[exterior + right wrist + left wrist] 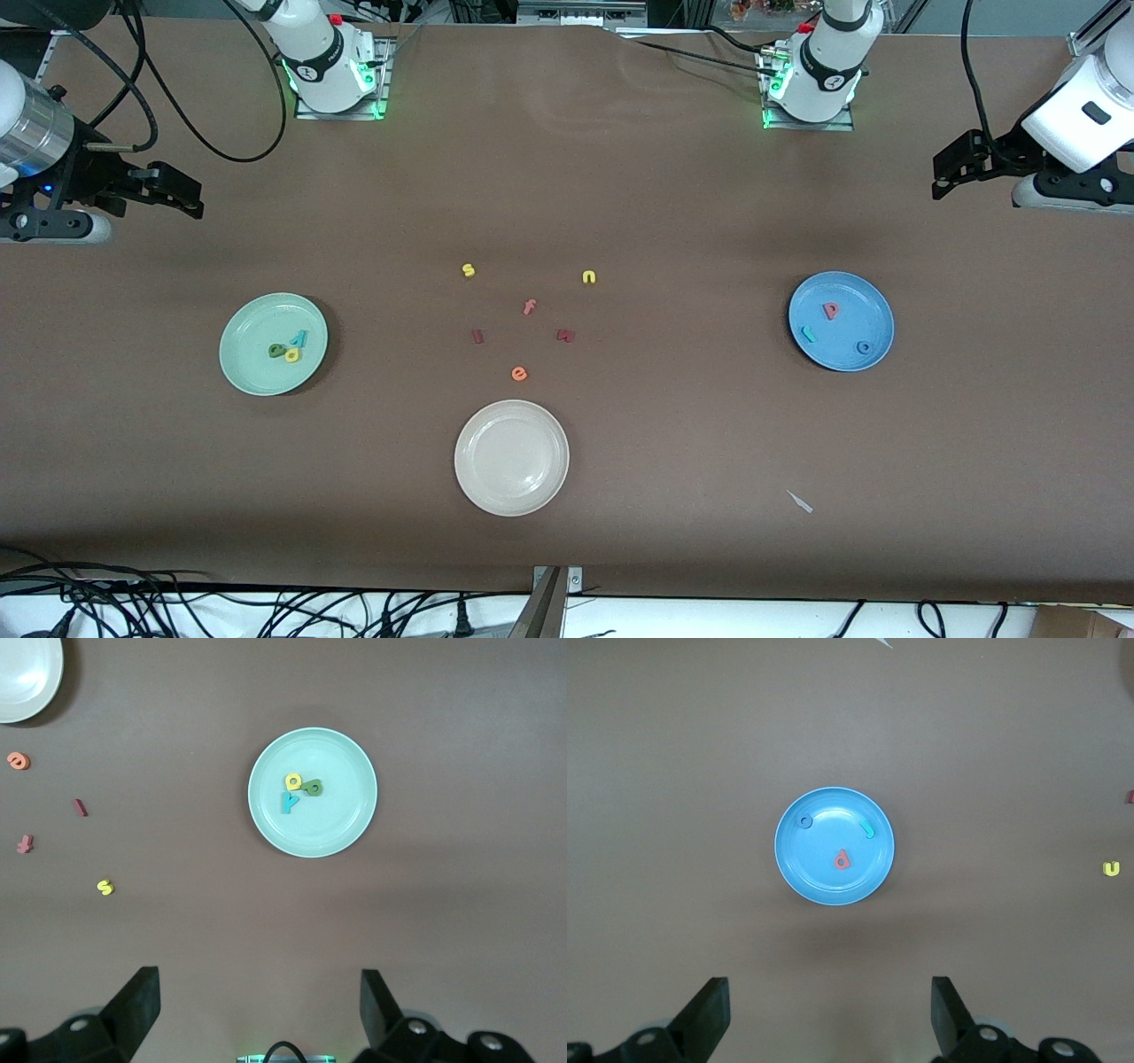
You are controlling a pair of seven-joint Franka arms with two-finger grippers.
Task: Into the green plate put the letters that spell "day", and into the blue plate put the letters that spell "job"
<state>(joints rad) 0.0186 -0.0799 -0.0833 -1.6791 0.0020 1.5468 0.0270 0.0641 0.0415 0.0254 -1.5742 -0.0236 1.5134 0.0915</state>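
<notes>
Looks done: d, a, y in green plate (244, 368), j, o, b in blue plate (873, 306). Both grippers (173, 190) (952, 173) up at worktop ends, fingers wide, empty. Only risk: a stray reach scattering sorted letters.

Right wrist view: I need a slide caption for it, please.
Open right gripper hovers above the green plate holding the d, a and y.

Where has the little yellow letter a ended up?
It lies in the green plate, touching the dark green d and teal y, toward the right arm's end of the table.
</notes>
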